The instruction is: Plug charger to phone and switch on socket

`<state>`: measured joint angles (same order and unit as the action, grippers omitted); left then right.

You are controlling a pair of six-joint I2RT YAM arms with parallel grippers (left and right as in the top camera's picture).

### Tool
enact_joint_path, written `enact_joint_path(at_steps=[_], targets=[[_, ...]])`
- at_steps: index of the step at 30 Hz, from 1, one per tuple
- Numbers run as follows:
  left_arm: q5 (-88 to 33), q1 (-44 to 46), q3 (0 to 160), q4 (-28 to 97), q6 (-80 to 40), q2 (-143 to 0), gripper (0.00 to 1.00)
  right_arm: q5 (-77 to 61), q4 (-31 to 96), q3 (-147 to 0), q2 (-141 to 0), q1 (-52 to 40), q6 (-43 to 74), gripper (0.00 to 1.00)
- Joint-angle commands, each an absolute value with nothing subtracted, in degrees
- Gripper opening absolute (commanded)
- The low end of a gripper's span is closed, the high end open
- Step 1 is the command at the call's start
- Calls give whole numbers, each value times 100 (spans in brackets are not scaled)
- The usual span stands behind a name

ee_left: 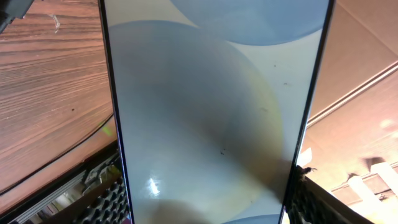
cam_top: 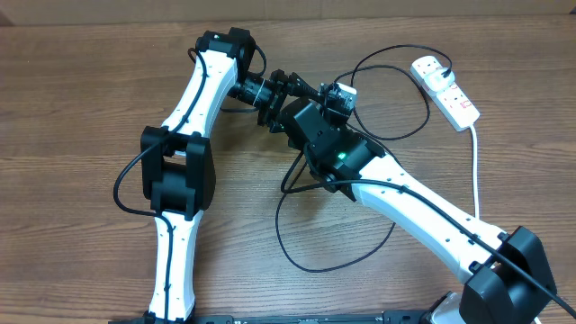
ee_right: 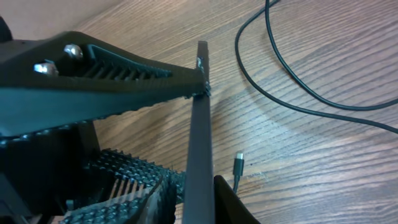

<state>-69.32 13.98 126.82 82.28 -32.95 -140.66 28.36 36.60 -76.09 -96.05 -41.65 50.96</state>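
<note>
Phone (ee_left: 205,112) sits clamped across its width in the left gripper (ee_left: 205,202), and the right gripper (ee_right: 198,199) pinches its thin edge. Just beyond the right fingers, the charger (ee_right: 238,164) tip lies loose on the table (ee_right: 323,168).

Brown wood-grain table (cam_top: 72,90), tan backdrop (cam_top: 378,7)

phone (ee_left: 205,124) w/ glossy scrn, matt wood-grain tbl (cam_top: 90,90), smooth charger cable (ee_right: 238,165), plastic socket (cam_top: 447,88)
</note>
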Motion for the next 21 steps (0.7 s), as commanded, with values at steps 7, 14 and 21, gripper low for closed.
enact_joint_path(at_steps=[7, 14, 21], targets=[[-7153, 1444, 12809, 8224, -3345, -14046, 67, 2888, 3601, -7730, -9651, -4150, 5103, 9], [-7137, 1444, 12809, 8219, -3343, -14046, 70, 2891, 3599, -7738, -9651, -4150, 5107, 4], [-7135, 1424, 12809, 7887, -3409, -14046, 71, 3212, 3721, -7994, -9644, -4147, 5306, 4]])
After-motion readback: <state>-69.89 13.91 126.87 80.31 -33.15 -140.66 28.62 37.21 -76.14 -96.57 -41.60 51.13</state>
